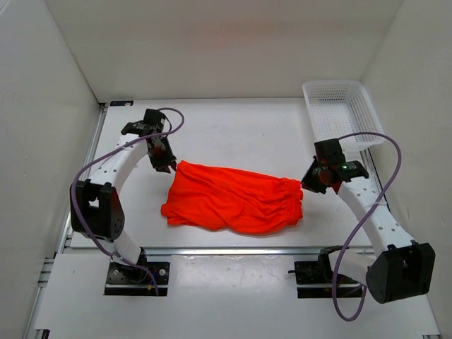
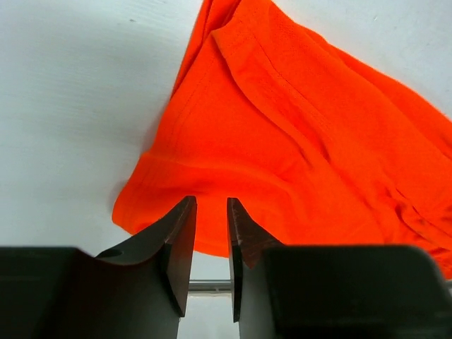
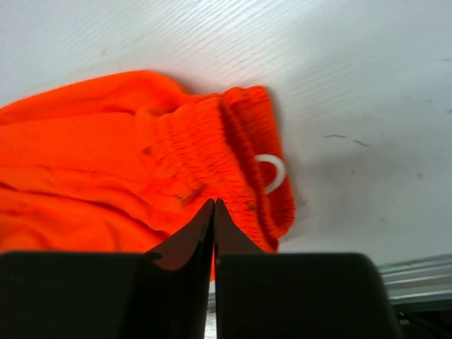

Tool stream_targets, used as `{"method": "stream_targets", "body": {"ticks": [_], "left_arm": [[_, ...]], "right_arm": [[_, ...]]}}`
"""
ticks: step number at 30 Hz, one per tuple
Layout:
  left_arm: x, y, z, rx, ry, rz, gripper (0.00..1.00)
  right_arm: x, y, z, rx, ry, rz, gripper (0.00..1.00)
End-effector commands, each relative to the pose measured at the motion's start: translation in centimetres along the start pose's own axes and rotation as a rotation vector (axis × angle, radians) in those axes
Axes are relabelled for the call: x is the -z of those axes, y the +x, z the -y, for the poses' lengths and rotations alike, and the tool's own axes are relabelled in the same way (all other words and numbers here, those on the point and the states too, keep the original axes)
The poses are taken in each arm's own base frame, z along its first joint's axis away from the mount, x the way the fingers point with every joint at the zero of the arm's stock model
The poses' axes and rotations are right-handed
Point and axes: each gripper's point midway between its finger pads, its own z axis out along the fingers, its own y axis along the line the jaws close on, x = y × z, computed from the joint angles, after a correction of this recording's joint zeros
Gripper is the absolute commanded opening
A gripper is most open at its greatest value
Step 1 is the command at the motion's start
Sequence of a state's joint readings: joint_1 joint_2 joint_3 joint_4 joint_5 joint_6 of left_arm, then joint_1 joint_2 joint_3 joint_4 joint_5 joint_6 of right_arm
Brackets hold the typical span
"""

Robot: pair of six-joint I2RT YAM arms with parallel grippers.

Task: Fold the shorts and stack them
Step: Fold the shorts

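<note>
The left hand (image 1: 167,165) (image 2: 210,202) is slightly open: a narrow gap shows between its two dark fingers, and nothing sits in that gap. Its tips hang over the hem end of the shorts (image 1: 233,201) (image 2: 296,141), at the far left corner of the cloth; from the overhead view I cannot tell whether they touch the fabric. Just beyond the fingers, the left wrist view shows the hem lying in a smooth curve on the white surface (image 1: 240,127), with soft folds running away toward the far side.

The right hand (image 1: 308,182) (image 3: 214,203) is closed, its fingers pressed flat against each other. The tips meet in the air, well above the gathered elastic waistband (image 3: 212,148); no fabric is pinched between them. Just to the side of the tips, a loop of white drawstring (image 3: 272,173) lies on the waistband near its outer edge.

The bright orange-red shorts lie spread across the middle of the surface, between the two arms. The waistband is at the right end and the leg openings at the left, and the cloth is rumpled rather than flat. A white mesh basket (image 1: 339,106) stands at the far right corner of the surface, behind the right arm and well apart from the shorts.
</note>
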State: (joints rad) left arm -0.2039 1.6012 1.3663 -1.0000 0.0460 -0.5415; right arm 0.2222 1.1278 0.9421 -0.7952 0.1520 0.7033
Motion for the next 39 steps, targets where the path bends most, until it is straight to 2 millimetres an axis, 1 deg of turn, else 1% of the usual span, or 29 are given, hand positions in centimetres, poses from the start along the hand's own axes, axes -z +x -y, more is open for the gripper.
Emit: {"method": "stream_targets", "body": {"ticks": [1, 3, 4, 5, 6, 7, 8, 10, 11, 13, 14, 16, 17, 19, 20, 21, 22, 24, 25, 27, 28, 31, 32, 33, 34, 35, 37, 38, 39], "left_arm": [[-1.2, 0.4, 1.4, -0.028, 0.025, -0.022, 0.35], [-2.2, 0.5, 1.7, -0.038, 0.024, -0.031, 0.31], [-2.5, 0.3, 1.7, -0.038, 0.014, -0.030, 0.29], [-3.4, 0.4, 1.6, -0.028, 0.002, -0.048, 0.29], [-3.9, 0.6, 1.5, -0.027, -0.006, -0.061, 0.29], [-4.7, 0.5, 1.3, -0.027, -0.016, -0.060, 0.28], [-5.8, 0.8, 0.8, -0.026, -0.044, -0.082, 0.28], [-7.0, 1.0, 0.5, -0.026, -0.066, -0.099, 0.27], [-8.2, 1.3, 0.2, -0.025, -0.081, -0.122, 0.27], [-9.1, 1.7, -0.3, -0.034, -0.104, -0.143, 0.27], [-9.4, 1.8, -0.4, -0.034, -0.110, -0.152, 0.25], [-9.4, 2.4, -0.3, -0.040, -0.093, -0.173, 0.25], [-8.9, 2.0, -0.1, -0.041, -0.083, -0.156, 0.25], [-7.1, 1.2, 0.5, -0.053, -0.050, -0.104, 0.25], [-6.2, 0.8, 0.8, -0.053, -0.040, -0.089, 0.30], [-4.7, -0.1, 1.2, -0.064, -0.025, -0.044, 0.34], [-4.0, -0.5, 1.5, -0.065, -0.015, -0.028, 0.37], [-2.4, -1.3, 1.7, -0.077, -0.015, 0.002, 0.44], [-1.9, -1.3, 1.4, -0.086, -0.023, 0.012, 0.46], [-1.3, -1.7, 1.7, -0.086, -0.015, 0.025, 0.47], [-1.1, -1.8, 1.5, -0.095, -0.023, 0.030, 0.47], [-1.1, -1.8, 1.5, -0.096, -0.023, 0.030, 0.47], [-1.6, -1.5, 1.3, -0.095, -0.033, 0.013, 0.47], [-1.6, -1.5, 1.3, -0.095, -0.033, 0.013, 0.47], [-1.6, -1.7, 1.0, -0.087, -0.036, 0.015, 0.47], [-2.2, -1.3, 0.5, -0.087, -0.057, 0.000, 0.47], [-2.7, -1.2, 0.0, -0.087, -0.069, -0.014, 0.47], [-3.0, -1.5, -0.4, -0.079, -0.079, -0.007, 0.47], [-3.0, -1.6, -0.4, -0.079, -0.079, -0.007, 0.47]], "right_arm": [[-0.4, 0.9, -3.2, 0.060, -0.104, -0.038, 0.03], [-1.1, 1.4, -3.9, 0.072, -0.100, -0.063, 0.01], [-2.1, 1.8, -4.2, 0.092, -0.082, -0.078, 0.01], [-3.1, 2.4, -3.6, 0.085, -0.050, -0.092, 0.01], [-3.9, 2.9, -3.6, 0.095, -0.043, -0.106, 0.01], [-5.5, 3.3, -3.3, 0.099, -0.013, -0.122, 0.01], [-6.4, 3.7, -2.8, 0.102, 0.013, -0.134, 0.01], [-8.7, 4.4, -1.1, 0.108, 0.117, -0.157, 0.00], [-9.2, 4.7, -0.6, 0.113, 0.144, -0.167, 0.00], [-10.2, 5.3, -0.1, 0.119, 0.173, -0.197, 0.00], [-10.2, 5.3, -0.1, 0.128, 0.172, -0.197, 0.00], [-9.2, 4.2, -1.0, 0.123, 0.147, -0.171, 0.00], [-8.2, 4.0, -1.1, 0.122, 0.143, -0.167, 0.00], [-5.3, 1.3, -2.2, 0.119, 0.093, -0.061, 0.10], [-4.0, 0.9, -1.9, 0.119, 0.100, -0.043, 0.18], [-2.2, -0.2, -2.2, 0.124, 0.067, 0.011, 0.42], [-1.2, -0.6, -2.3, 0.128, 0.050, 0.029, 0.54], [0.6, -1.0, -1.5, 0.127, 0.049, 0.060, 0.77], [0.8, -0.4, -1.3, 0.140, 0.040, 0.040, 0.88], [0.4, 1.2, 0.3, 0.128, 0.063, -0.017, 0.95], [-0.1, 3.3, 1.2, 0.133, 0.063, -0.080, 0.99], [-0.8, 5.6, 1.9, 0.078, 0.015, -0.144, 0.99], [-1.3, 7.1, 2.6, 0.067, 0.004, -0.181, 0.99], [-1.6, 7.6, 2.7, 0.030, -0.017, -0.199, 0.99], [-1.7, 8.2, 1.8, 0.000, -0.083, -0.224, 0.99], [-2.0, 9.3, 2.1, -0.022, -0.103, -0.246, 0.99], [-2.6, 9.4, 1.8, -0.062, -0.149, -0.247, 0.98], [-2.8, 9.7, 1.7, -0.072, -0.161, -0.259, 0.97], [-3.2, 10.3, 2.1, -0.083, -0.156, -0.271, 0.94]]}}
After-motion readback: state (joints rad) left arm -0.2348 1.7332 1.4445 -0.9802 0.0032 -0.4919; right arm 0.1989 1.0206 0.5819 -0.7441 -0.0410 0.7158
